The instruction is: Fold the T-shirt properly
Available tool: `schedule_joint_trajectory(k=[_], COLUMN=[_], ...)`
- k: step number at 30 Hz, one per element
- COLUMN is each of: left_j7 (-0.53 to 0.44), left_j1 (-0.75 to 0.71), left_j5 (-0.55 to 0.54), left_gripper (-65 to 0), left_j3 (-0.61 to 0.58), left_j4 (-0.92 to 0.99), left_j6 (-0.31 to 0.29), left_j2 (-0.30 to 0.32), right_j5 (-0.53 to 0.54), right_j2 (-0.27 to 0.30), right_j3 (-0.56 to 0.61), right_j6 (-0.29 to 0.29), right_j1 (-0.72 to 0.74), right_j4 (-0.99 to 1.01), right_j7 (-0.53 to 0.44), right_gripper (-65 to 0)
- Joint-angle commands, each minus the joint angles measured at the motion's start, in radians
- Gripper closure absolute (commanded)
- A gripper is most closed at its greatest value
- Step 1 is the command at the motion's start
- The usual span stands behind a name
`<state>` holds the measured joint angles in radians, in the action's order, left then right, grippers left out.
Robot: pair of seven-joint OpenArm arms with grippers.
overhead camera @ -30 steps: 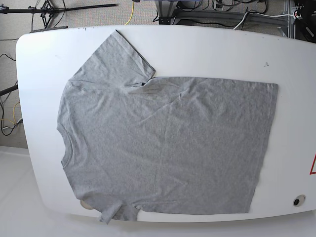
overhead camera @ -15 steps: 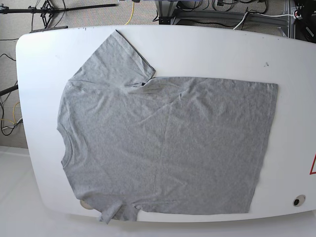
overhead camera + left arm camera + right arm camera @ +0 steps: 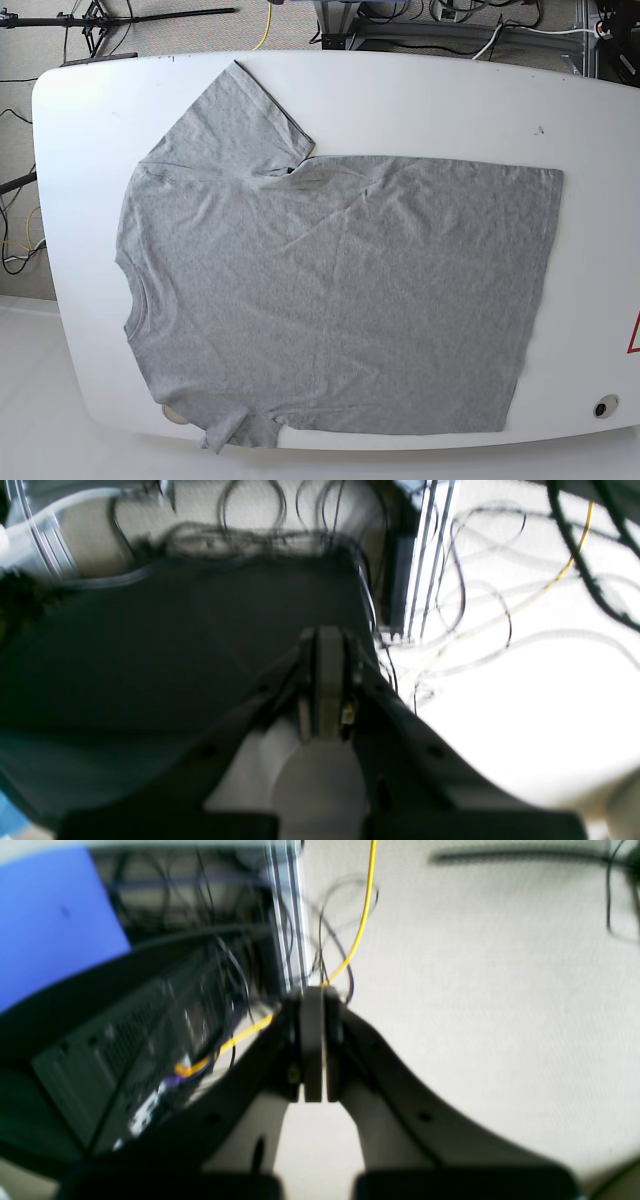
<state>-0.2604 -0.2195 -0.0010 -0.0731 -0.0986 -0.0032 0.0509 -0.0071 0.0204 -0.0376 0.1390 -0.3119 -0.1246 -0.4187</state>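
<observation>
The plain heather-grey short-sleeved cotton T-shirt [image 3: 330, 290] lies spread flat on the white rounded worktop [image 3: 420, 100] in the base view, covering most of its surface. Taking the shirt's round neck [image 3: 128, 290] as the landmark, the neck sits at the shirt's left edge in that view, close to the worktop's left rim; the straight hem [image 3: 545, 290] is at the opposite end, well apart from the neck. One sleeve [image 3: 235, 125] fans out above and to the right of the neck, lying flat on the worktop, while the other sleeve [image 3: 225, 425], below and to the right of the neck, is bunched and hangs slightly over the near rim. Soft creases run across the cloth from the neck side toward the hem. No arm shows in the base view. In the left wrist view the left end effector [image 3: 325, 680] has its two fingers pressed together with nothing between them, set against a dark surface and a tangle of blurred black cables [image 3: 450, 580]; the picture is soft, so what that dark surface is I cannot tell. In the right wrist view the right end effector [image 3: 314, 1040] is likewise fully closed and empty, over pale carpeted floor [image 3: 500, 990], with a yellow cable [image 3: 367, 900] behind its tips.
</observation>
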Motion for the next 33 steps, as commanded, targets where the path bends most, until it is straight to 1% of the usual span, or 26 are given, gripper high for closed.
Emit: schedule_joint_trajectory(k=[1, 3, 7, 9, 19, 21, 31, 33], left_j7=[-0.034, -0.047, -0.046, -0.028, -0.027, -0.055, -0.065, -0.083], left_j1=[-0.036, -0.054, -0.113, -0.19, -0.339, -0.396, -0.457, -0.488], left_j5=[-0.003, -0.004, -0.007, -0.012, -0.032, -0.039, -0.081, -0.099], left_gripper=[0.0, 0.0, 0.0, 0.0, 0.0, 0.0, 0.0, 0.0], left_j3=[-0.001, -0.001, -0.004, -0.002, -0.012, -0.014, -0.014, -0.012], left_j4=[-0.028, -0.054, -0.146, -0.256, -0.537, -0.619, -0.653, -0.682], left_j6=[0.001, 0.0, -0.004, -0.008, -0.007, -0.017, -0.016, -0.015], left_j2=[0.003, 0.005, 0.007, 0.014, 0.038, 0.054, 0.068, 0.081], right_j5=[-0.003, -0.003, -0.003, -0.001, 0.005, 0.0, -0.002, 0.0], right_j2=[0.01, 0.01, 0.01, 0.007, 0.017, 0.025, 0.036, 0.039], right_j3=[0.003, 0.003, 0.002, -0.001, 0.002, 0.002, 0.003, 0.001], right_j6=[0.005, 0.005, 0.007, 0.006, 0.008, 0.016, 0.014, 0.014], right_j1=[-0.048, -0.063, -0.105, -0.164, -0.257, -0.296, -0.369, -0.397], right_j4=[-0.008, -0.026, -0.093, -0.193, -0.363, -0.457, -0.582, -0.609], right_j7=[-0.013, -0.009, 0.04, 0.087, 0.106, 0.122, 0.122, 0.09], right_gripper=[0.0, 0.0, 0.0, 0.0, 0.0, 0.0, 0.0, 0.0])
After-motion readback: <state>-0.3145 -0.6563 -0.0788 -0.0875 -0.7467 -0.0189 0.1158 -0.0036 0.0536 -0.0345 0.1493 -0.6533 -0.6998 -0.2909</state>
